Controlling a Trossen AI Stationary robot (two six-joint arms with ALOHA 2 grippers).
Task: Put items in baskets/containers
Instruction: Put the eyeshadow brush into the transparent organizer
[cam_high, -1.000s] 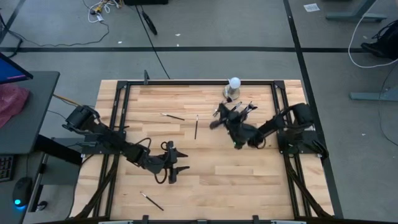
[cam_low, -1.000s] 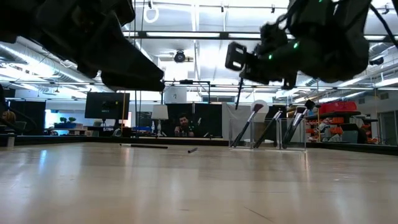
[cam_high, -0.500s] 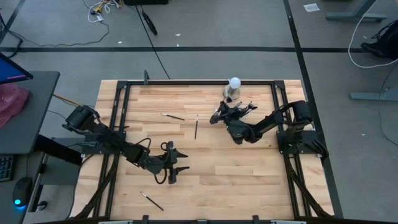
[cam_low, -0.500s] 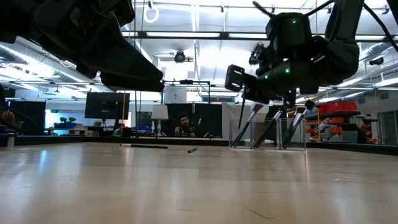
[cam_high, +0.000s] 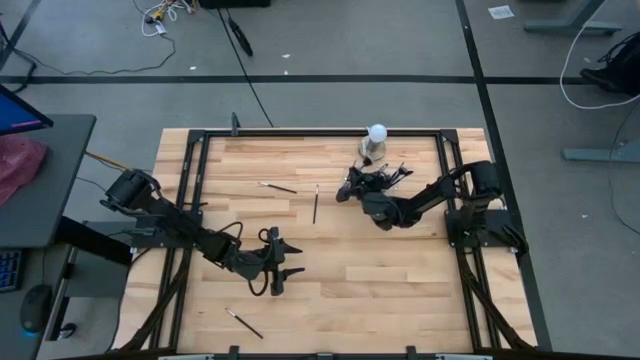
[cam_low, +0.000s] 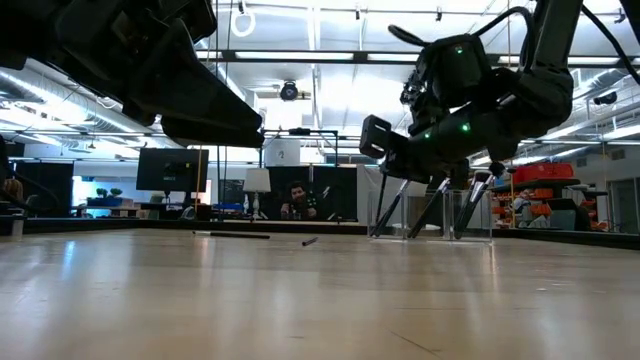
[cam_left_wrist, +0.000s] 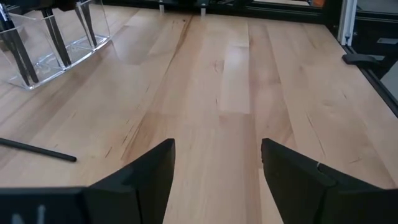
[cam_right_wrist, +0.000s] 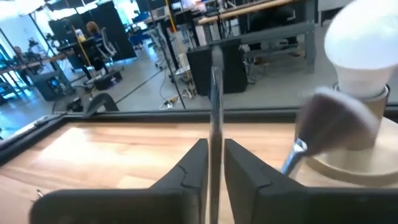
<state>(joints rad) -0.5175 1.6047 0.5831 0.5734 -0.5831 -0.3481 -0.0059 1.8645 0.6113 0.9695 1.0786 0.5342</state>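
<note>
Several brushes already stand in the tray — the right gripper pinches another brush above it, the left gripper waits open, three lie on the desk.

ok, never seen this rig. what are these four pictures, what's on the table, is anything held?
Two robot arms work at a wooden table. One camera looks down from above, one sits at table height, and one rides on each wrist. The left end effector hovers open and empty over the middle of the table. The right end effector is at the clear tray, which stands near a white ball on a round base, with a brush upright between its fingers. More brushes already stand in the tray. Three loose brushes lie on the table.
</note>
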